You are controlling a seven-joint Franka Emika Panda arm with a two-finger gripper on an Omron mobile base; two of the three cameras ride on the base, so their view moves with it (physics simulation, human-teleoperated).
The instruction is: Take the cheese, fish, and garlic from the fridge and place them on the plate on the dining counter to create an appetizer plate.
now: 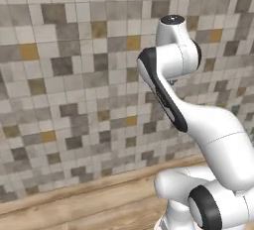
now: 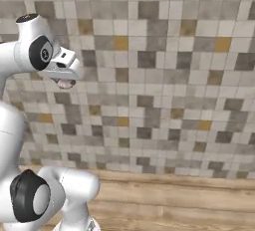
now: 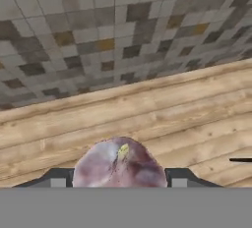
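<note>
Backdrop: mosaic tile wall (image 1: 74, 75) of grey, beige, brown and a few ochre squares, seen across both base views and the upper part of the hand view.
Floor: pale wood plank floor (image 3: 172, 109) meets the foot of the wall; the seam runs as a slanted line in the hand view and low across both base views.
Arm: white arm (image 1: 208, 135) with dark joints rises at the lower right of the left base view, bends upward, and ends in a rounded wrist high against the tiles; in the right base view it stands at the left edge.
Gripper: gripper (image 3: 118, 180) has its two dark finger tips (image 3: 58, 179) standing apart at the bottom of the hand view, one on each side of the bulb, pinching it between them.
Garlic: the garlic (image 3: 119, 165), a pinkish-purple rounded bulb with a small yellowish tip, sits between the fingers, held up in the air in front of the wall and above the floor; in the right base view a small pinkish shape shows under the hand.
Dark mark: a short black line (image 3: 241, 160) lies on the planks at the right edge of the hand view; what it is cannot be told.
</note>
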